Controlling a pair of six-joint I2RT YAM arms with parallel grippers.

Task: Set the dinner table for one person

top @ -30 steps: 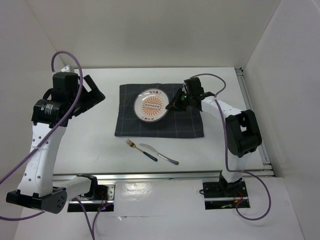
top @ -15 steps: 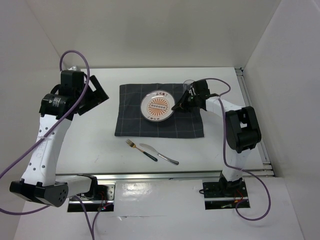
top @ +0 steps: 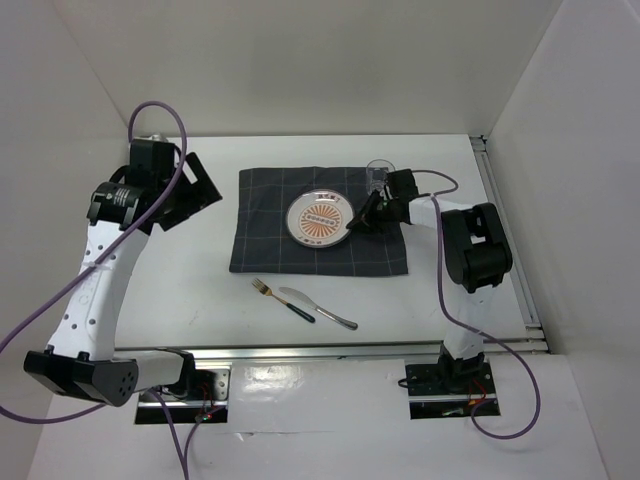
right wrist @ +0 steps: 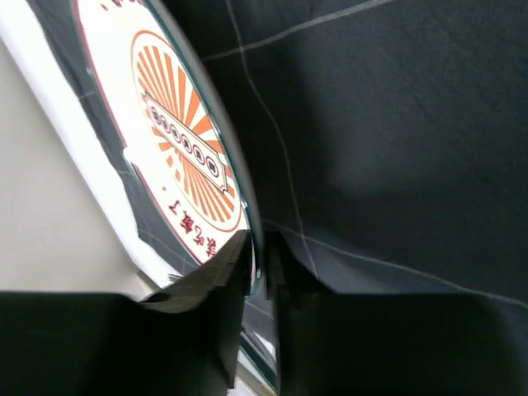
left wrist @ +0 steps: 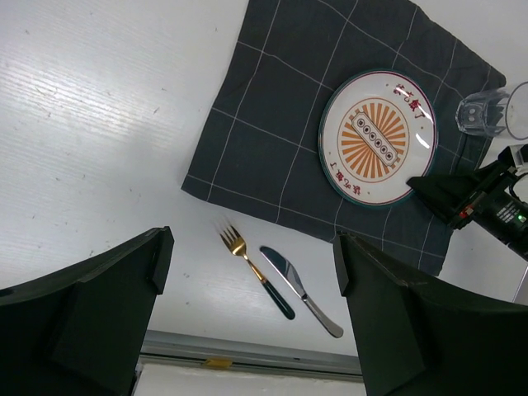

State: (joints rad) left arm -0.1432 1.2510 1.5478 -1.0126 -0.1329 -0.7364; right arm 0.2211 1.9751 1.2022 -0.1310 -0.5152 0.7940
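A white plate with an orange sunburst (top: pixel 319 219) lies on the dark grey grid cloth (top: pixel 265 235) on the white dinner table (top: pixel 180 290). My right gripper (top: pixel 358 222) is starting to open at the plate's right rim; the right wrist view shows both fingers at the rim (right wrist: pixel 257 262). A gold fork with a dark handle (top: pixel 277 298) and a silver knife (top: pixel 316 308) lie on the table in front of the cloth. My left gripper (top: pixel 190 190) is open and empty, high above the table's left side. The plate (left wrist: pixel 378 136), fork (left wrist: pixel 256 271) and knife (left wrist: pixel 300 290) also show in the left wrist view.
A clear drinking glass (top: pixel 379 172) stands at the cloth's far right corner, right behind my right gripper; it also shows in the left wrist view (left wrist: pixel 483 111). White walls enclose the table. A metal rail (top: pixel 330 350) runs along the near edge.
My right gripper has lowered the plate onto the cloth. My left arm has shifted slightly right and down.
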